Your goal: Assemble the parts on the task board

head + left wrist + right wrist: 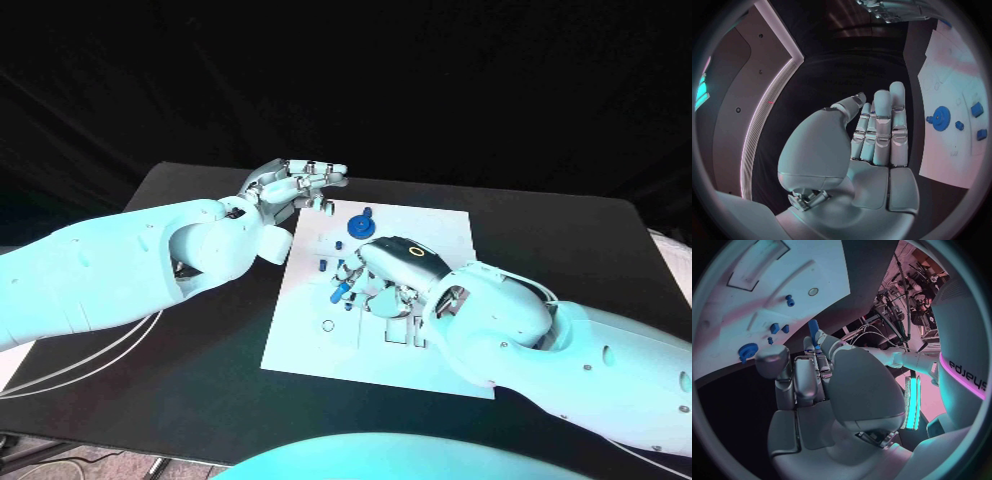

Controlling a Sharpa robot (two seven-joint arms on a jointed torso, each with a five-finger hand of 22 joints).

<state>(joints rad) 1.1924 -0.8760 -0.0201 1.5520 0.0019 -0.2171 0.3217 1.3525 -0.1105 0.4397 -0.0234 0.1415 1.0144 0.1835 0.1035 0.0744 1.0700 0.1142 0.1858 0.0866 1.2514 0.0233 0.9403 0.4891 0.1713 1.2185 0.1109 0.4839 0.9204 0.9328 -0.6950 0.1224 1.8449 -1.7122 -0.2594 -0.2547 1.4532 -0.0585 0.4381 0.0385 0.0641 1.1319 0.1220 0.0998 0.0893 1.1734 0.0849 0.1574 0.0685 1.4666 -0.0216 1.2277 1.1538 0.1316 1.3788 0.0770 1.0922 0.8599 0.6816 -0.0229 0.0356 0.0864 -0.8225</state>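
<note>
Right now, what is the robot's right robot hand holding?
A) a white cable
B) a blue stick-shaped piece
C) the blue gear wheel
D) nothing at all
B. The right wrist view shows the right robot hand with a slim blue piece sticking up from between its fingers, while the blue gear lies apart on the white task board.

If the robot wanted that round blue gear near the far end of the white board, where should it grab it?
Probably by the toothed rim of the blue gear, with fingers coming straight down from above. It lies flat on the white task board, so only its edge offers a hold. The left hand hovers nearby holding nothing; the right hand already holds a blue peg.
</note>
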